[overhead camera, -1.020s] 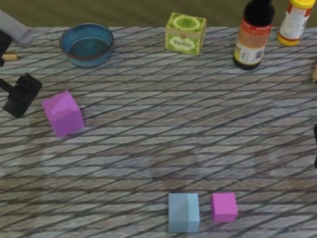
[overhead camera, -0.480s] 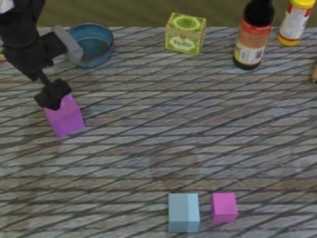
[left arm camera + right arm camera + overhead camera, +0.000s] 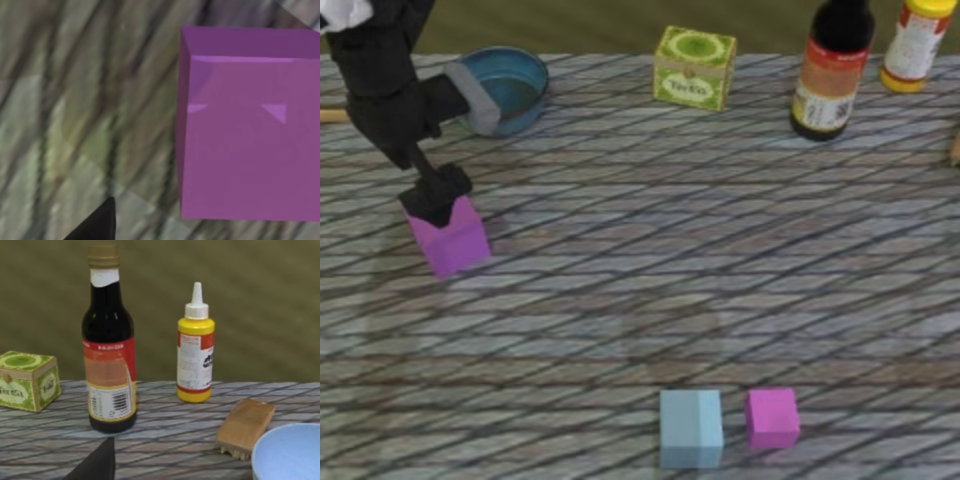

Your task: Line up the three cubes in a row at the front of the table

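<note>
The large purple-magenta cube (image 3: 450,240) sits at the left of the table (image 3: 640,260), turned slightly askew. My left gripper (image 3: 434,197) hangs open right over its far top edge. In the left wrist view the cube (image 3: 250,130) fills one side, and one dark fingertip (image 3: 102,222) stands clear beside it, not touching. The light blue cube (image 3: 691,428) and the smaller pink-magenta cube (image 3: 772,417) rest side by side near the front edge, a small gap between them. My right arm is out of the top view, and only one fingertip (image 3: 104,460) shows in its wrist view.
Along the back edge stand a blue bowl (image 3: 500,88), partly under my left arm, a green tea box (image 3: 694,67), a dark sauce bottle (image 3: 832,65) and a yellow squeeze bottle (image 3: 917,40). A wooden brush (image 3: 245,426) and a pale bowl (image 3: 290,452) lie near my right gripper.
My left arm has swung in from the table's left edge and now stands over the purple cube. The cubes have not moved.
</note>
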`<action>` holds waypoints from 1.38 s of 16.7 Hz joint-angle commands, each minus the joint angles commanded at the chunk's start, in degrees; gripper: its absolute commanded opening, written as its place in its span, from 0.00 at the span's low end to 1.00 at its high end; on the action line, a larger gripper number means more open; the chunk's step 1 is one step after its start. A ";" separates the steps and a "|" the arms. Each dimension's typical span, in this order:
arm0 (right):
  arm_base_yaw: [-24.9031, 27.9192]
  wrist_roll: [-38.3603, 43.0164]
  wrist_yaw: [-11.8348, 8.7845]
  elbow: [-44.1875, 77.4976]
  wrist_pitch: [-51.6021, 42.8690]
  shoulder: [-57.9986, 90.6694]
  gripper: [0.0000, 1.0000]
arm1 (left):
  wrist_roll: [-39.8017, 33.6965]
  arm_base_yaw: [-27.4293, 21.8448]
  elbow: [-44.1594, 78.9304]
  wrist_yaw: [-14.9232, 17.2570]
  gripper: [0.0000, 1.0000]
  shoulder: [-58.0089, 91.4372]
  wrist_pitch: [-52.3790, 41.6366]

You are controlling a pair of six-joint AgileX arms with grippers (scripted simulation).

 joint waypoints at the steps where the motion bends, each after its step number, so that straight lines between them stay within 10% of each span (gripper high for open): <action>1: 0.00 0.00 0.00 0.00 0.00 0.00 1.00 | -0.07 0.33 -0.16 -0.03 1.00 -0.12 0.12; 15: 0.00 0.00 0.00 0.00 0.00 0.00 1.00 | 0.15 0.08 -10.58 0.07 1.00 6.21 16.79; 23: 0.00 0.00 0.00 0.00 0.00 0.00 1.00 | 0.15 0.08 -10.58 0.07 0.40 6.21 16.79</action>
